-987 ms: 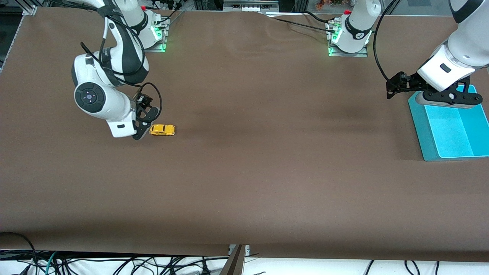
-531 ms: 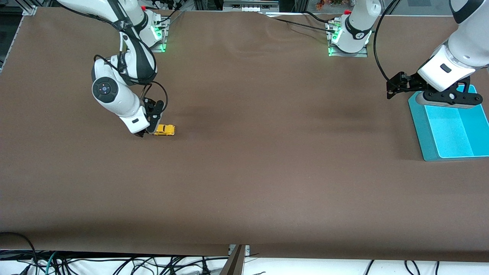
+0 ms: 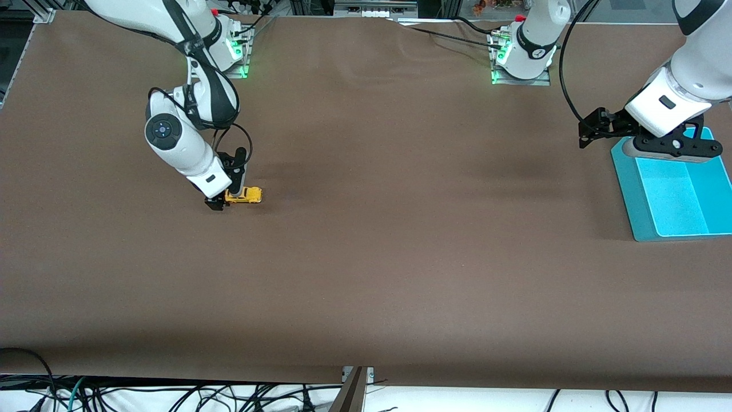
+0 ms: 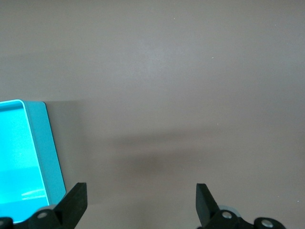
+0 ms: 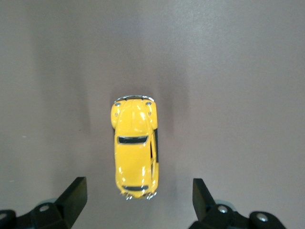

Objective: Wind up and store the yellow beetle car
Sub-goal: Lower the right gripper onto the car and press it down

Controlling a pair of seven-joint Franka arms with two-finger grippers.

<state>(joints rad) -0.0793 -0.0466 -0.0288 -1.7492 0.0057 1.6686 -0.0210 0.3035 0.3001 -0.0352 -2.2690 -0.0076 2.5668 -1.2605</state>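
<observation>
The yellow beetle car (image 3: 245, 195) stands on the brown table toward the right arm's end. In the right wrist view the car (image 5: 135, 153) lies lengthwise between the open fingers, its end level with the fingertips. My right gripper (image 3: 224, 197) is open, low over the table at the car's end, not touching it. My left gripper (image 3: 669, 146) is open and empty, over the edge of the teal bin (image 3: 629, 189). In the left wrist view its fingers (image 4: 76, 202) frame bare table beside the bin (image 4: 47, 143).
The teal bin stands at the left arm's end of the table. Brown table cover (image 3: 400, 257) spreads wide between car and bin. Cables hang below the table's near edge (image 3: 171, 395).
My right arm has swung and turned so its gripper now sits straight at the car's end, fingers either side. The car and the left arm have not moved.
</observation>
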